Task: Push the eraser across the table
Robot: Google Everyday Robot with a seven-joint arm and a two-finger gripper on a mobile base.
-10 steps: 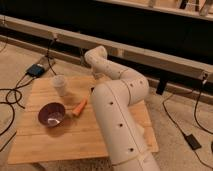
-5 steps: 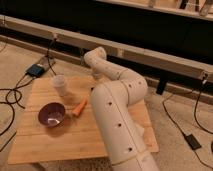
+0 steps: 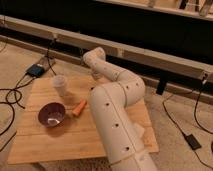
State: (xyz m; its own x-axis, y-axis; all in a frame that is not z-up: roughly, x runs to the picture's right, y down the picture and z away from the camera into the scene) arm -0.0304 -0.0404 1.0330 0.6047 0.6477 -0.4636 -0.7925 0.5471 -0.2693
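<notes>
Dim grey flooring [image 3: 20, 55] ran around a low rectangular table with a light, bamboo-like plank top [image 3: 55, 142]. Behind it stood a dark wall crossed by a long pale rail [image 3: 165, 60]. Black cables [image 3: 10, 97] looped over the floor to the left of the table. A small dark bluish box [image 3: 36, 70] lay on the floor near the table's far left corner. Another cable led to a black power brick [image 3: 192, 141] on the floor at the right.

On the left half of the table sat a round purple bowl [image 3: 51, 115], upright. Just to its right lay a short orange carrot-shaped piece [image 3: 79, 107], angled with one end toward the bowl, close to it but seemingly not touching. Farther back stood a pale, translucent cup [image 3: 60, 85], upright and apart from both.

A thick white robot arm with rows of small round holes [image 3: 120, 125] rose from the near right edge of the picture. It bent at an elbow over the right side of the table and reached back and to the left. At its far end the gripper [image 3: 95, 75] pointed down at the back part of the tabletop, to the right of the cup and well beyond the bowl. The gripper was partly open, but whether it had anything in its grasp could not be told. The small black eraser could not be made out in this view, and the arm covered much of the table's right half.
</notes>
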